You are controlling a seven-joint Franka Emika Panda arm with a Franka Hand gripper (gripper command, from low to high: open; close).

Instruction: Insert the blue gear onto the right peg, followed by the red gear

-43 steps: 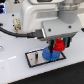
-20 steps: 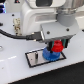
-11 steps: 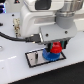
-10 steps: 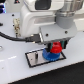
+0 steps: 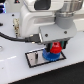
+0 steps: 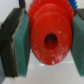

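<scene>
Pads (image 6: 20, 47) of the gripper (image 5: 55, 46) are clamped on the red gear (image 6: 51, 41), held just above the blue gear (image 5: 50, 55) on the grey plate (image 5: 34, 59). The right peg is hidden; the bore should be centred and the descent kept vertical before release.

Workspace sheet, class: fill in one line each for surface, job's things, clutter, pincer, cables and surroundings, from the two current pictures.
Surface: white table bearing a grey black-edged plate.
Job's things: red gear between the pincer's pads; blue gear lies on the plate beneath it; right peg hidden.
Clutter: nothing seen.
Pincer: pincer shut on the red gear, pads against its sides.
Cables: black cable runs to the arm.
Surroundings: blurred, cannot tell.
</scene>
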